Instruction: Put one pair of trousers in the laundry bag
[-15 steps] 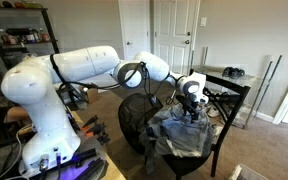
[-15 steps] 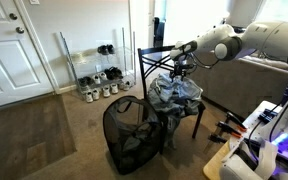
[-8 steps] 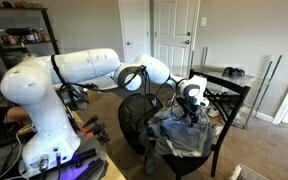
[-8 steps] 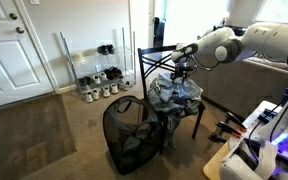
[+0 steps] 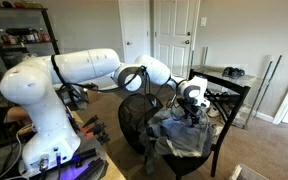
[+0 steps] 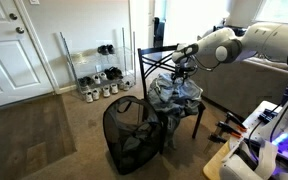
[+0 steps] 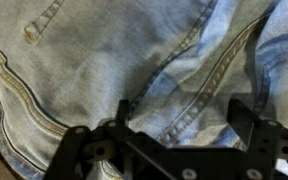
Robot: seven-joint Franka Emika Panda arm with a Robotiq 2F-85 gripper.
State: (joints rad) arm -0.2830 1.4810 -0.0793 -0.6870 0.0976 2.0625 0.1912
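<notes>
Carpeted floor (image 6: 44,140) carries one black chair (image 6: 152,58) heaped with pale denim trousers (image 6: 176,96), count unclear. One laundry bag (image 6: 124,140) stands just beside it. One gripper (image 7: 181,108), jaws spread, hovers over the denim.

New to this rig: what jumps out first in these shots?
The big white arm stretched out, its gripper open over a heap of pale denim trousers on the black chair. Then the black mesh laundry bag standing on the floor beside that chair. The wrist view is all denim seams.
</notes>
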